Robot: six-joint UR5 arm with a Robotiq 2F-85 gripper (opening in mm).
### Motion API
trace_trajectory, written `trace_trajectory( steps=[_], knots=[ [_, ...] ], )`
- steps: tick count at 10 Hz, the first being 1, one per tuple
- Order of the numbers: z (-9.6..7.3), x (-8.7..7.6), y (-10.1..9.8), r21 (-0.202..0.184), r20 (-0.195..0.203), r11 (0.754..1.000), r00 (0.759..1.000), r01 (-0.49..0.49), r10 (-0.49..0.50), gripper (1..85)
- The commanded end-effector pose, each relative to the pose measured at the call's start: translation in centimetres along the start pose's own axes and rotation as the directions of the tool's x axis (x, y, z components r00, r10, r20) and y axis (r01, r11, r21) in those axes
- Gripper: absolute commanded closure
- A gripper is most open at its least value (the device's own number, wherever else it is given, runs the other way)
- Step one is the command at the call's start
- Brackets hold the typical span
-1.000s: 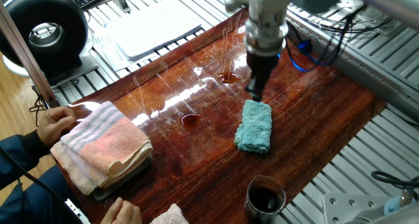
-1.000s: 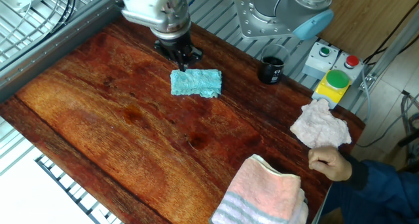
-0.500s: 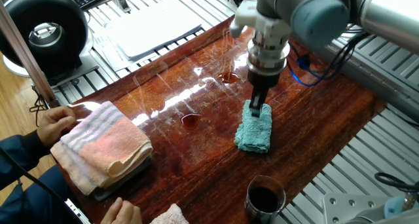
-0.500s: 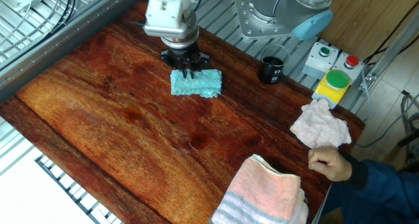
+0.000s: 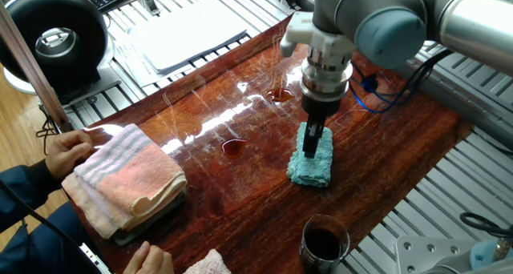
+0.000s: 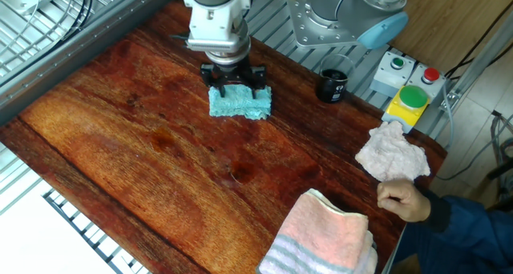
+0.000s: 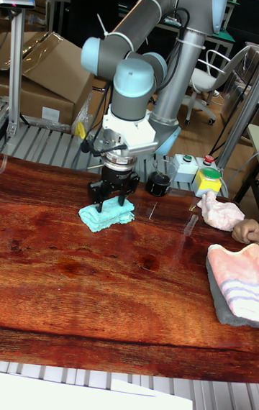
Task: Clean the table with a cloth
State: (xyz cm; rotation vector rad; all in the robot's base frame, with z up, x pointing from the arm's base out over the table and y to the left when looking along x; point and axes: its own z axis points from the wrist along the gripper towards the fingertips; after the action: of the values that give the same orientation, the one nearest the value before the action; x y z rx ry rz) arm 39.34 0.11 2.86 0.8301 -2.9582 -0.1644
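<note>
The teal-blue cloth [image 5: 311, 167] [image 6: 239, 106] [image 7: 108, 218] lies on the glossy reddish-brown table [image 5: 385, 146] [image 6: 120, 130] [image 7: 86, 295]. My gripper [image 5: 313, 146] [image 6: 237, 85] [image 7: 111, 202] points straight down onto the cloth. It is open, with its two fingers spread across the cloth's width and their tips at or in the fluff. Two small dark liquid spots [image 5: 232, 147] [image 5: 279, 94] sit on the table left of the cloth.
A folded pink-and-grey striped towel [image 5: 124, 178] [image 6: 325, 238] lies at one table end beside a person's hand [image 5: 68, 150]. A cup of dark liquid [image 5: 323, 243] [image 6: 332, 86] stands on the table at its edge near the cloth. A pinkish-white cloth [image 6: 391, 155] lies by a button box [image 6: 413, 102].
My gripper moved from beyond the cloth's end to over its middle and came down onto it. Its fingers spread apart. The cloth has stayed in place.
</note>
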Motion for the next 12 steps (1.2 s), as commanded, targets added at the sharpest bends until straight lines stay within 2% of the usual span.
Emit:
trace_trajectory(
  steps=[1, 3, 5, 7, 9, 10, 11, 12],
  knots=[
    [1.1, -0.2, 0.5, -0.015, 0.024, 1.0, 1.0, 0.015, -0.014, 0.7],
    [2.4, -0.8, -0.6, 0.011, 0.059, 0.999, 0.997, 0.044, -0.045, 0.7],
    [2.7, -0.8, -1.7, 0.044, 0.063, 0.997, 0.996, 0.063, -0.066, 0.7],
    [2.3, -0.8, -3.8, 0.11, 0.06, 0.991, 0.994, 0.079, -0.086, 11.3],
    [1.8, -0.3, -5.7, 0.171, 0.039, 0.982, 0.995, 0.081, -0.089, 26.7],
    [1.7, -0.3, -5.9, 0.18, 0.036, 0.981, 0.996, 0.072, -0.079, 35.3],
    [1.5, -0.3, -6.4, 0.198, 0.033, 0.979, 0.998, 0.049, -0.056, 51.7],
    [1.0, -0.7, -7.3, 0.241, 0.043, 0.971, 0.999, -0.009, -0.002, 80.0]
  ],
)
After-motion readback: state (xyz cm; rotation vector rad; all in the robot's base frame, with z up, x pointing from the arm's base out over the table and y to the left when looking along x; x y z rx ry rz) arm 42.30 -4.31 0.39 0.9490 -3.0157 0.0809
